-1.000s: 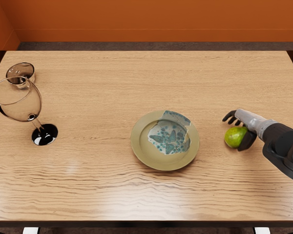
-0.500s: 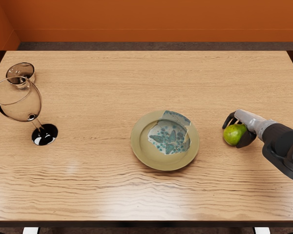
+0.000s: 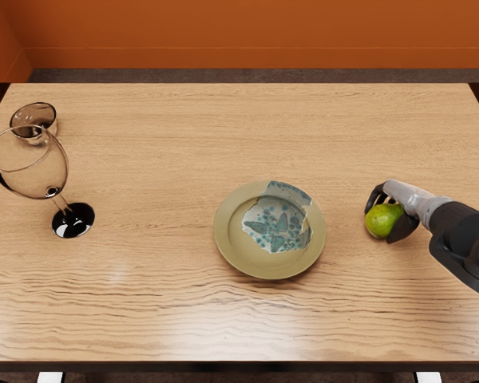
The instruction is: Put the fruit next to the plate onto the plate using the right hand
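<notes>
A green pear [image 3: 382, 219] sits right of the plate [image 3: 231, 239], an olive dish with a blue-green pattern near the table's middle. My right hand [image 3: 389, 215] comes in from the right edge and is curled around the pear, dark fingers wrapping its far and right sides. The pear still rests on the wood, a hand's width from the plate's right rim. The left arm does not show.
A large wine glass [image 3: 32, 171] with a dark foot stands at the table's left, with a smaller glass [image 3: 33, 120] behind it. An orange wall runs along the far edge of the wooden table [image 3: 184, 136].
The right hand's fingers closed around the pear, and the pear has shifted slightly up and to the left from where it lay.
</notes>
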Controlling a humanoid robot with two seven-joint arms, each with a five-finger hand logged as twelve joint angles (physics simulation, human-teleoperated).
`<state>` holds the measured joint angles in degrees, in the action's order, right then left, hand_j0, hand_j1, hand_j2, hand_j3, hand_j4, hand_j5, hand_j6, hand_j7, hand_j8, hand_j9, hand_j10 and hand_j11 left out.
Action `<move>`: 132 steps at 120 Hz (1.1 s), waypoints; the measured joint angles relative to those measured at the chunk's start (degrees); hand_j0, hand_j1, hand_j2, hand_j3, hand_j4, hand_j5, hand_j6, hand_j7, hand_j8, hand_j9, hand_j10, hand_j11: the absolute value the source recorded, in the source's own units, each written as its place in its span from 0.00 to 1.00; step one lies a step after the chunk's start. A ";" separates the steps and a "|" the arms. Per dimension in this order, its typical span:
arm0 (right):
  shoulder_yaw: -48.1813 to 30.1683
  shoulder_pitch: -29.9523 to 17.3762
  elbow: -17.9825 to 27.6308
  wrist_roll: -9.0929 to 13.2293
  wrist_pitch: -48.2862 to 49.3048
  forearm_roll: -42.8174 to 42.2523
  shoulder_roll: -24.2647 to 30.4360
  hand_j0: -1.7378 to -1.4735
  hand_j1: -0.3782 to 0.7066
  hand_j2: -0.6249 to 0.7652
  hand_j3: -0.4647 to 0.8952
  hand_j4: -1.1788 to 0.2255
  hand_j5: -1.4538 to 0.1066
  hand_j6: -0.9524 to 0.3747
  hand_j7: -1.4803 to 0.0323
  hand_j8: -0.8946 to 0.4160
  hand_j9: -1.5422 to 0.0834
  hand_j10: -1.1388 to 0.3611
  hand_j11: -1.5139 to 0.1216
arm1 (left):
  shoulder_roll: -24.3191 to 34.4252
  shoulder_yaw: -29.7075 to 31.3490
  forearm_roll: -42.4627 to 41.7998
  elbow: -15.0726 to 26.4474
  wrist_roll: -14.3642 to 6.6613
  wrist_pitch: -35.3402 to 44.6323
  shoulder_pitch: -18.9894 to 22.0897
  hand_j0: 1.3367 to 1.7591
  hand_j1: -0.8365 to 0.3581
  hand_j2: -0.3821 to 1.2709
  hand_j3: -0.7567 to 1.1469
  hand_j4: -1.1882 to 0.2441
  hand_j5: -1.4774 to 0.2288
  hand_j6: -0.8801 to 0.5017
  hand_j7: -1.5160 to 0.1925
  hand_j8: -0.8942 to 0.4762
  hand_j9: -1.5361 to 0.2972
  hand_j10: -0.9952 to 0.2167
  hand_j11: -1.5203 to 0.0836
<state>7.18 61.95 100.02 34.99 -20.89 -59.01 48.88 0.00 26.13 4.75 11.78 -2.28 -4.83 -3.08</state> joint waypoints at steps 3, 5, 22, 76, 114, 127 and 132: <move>-0.15 0.09 0.00 -0.01 0.33 0.04 0.04 0.33 0.55 0.52 0.34 0.48 0.32 0.47 0.36 0.49 0.35 0.42 0.33 | 0.00 0.01 0.00 0.00 0.00 0.00 0.00 0.76 0.99 0.23 0.40 0.83 0.87 0.64 0.89 0.65 0.84 0.82 0.95; -0.37 0.16 0.00 -0.02 0.63 0.07 0.08 0.33 0.55 0.53 0.34 0.49 0.31 0.48 0.36 0.49 0.35 0.42 0.33 | 0.00 0.02 0.00 0.00 0.00 0.00 0.00 0.76 0.99 0.23 0.40 0.83 0.87 0.64 0.89 0.65 0.84 0.82 0.95; -4.36 0.41 0.01 -0.04 5.08 0.76 0.27 0.33 0.57 0.55 0.34 0.50 0.29 0.49 0.33 0.51 0.32 0.43 0.30 | 0.00 0.00 0.00 0.00 0.00 0.00 0.00 0.76 0.99 0.23 0.40 0.83 0.87 0.64 0.89 0.65 0.84 0.82 0.95; -19.44 1.01 0.04 -0.01 20.33 9.73 -0.96 0.33 0.60 0.64 0.34 0.56 0.19 0.54 0.27 0.54 0.24 0.41 0.22 | 0.00 -0.29 0.00 0.00 0.00 0.00 0.08 0.76 0.99 0.23 0.40 0.83 0.87 0.64 0.89 0.65 0.84 0.82 0.95; -22.03 3.93 0.05 -0.06 22.62 14.94 -8.39 0.33 0.58 0.61 0.34 0.59 0.14 0.56 0.24 0.57 0.19 0.42 0.16 | 0.00 -0.38 0.00 0.00 0.00 0.00 0.09 0.76 0.99 0.23 0.40 0.83 0.87 0.64 0.89 0.65 0.84 0.82 0.95; -22.18 4.23 0.06 -0.06 22.34 15.29 -11.50 0.33 0.58 0.61 0.34 0.60 0.13 0.56 0.23 0.57 0.18 0.43 0.15 | 0.00 -0.39 0.00 0.00 0.00 0.00 0.09 0.76 0.99 0.23 0.40 0.83 0.87 0.64 0.89 0.65 0.84 0.82 0.95; -22.26 4.33 0.06 -0.06 22.01 15.43 -12.75 0.33 0.57 0.61 0.34 0.60 0.12 0.56 0.23 0.57 0.18 0.43 0.14 | 0.00 -0.39 0.00 0.00 0.00 0.00 0.09 0.76 0.99 0.23 0.40 0.83 0.87 0.64 0.89 0.65 0.84 0.82 0.95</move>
<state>-15.08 66.28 100.08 34.93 1.12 -43.58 36.12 0.00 25.74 4.75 11.78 -2.28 -4.83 -2.99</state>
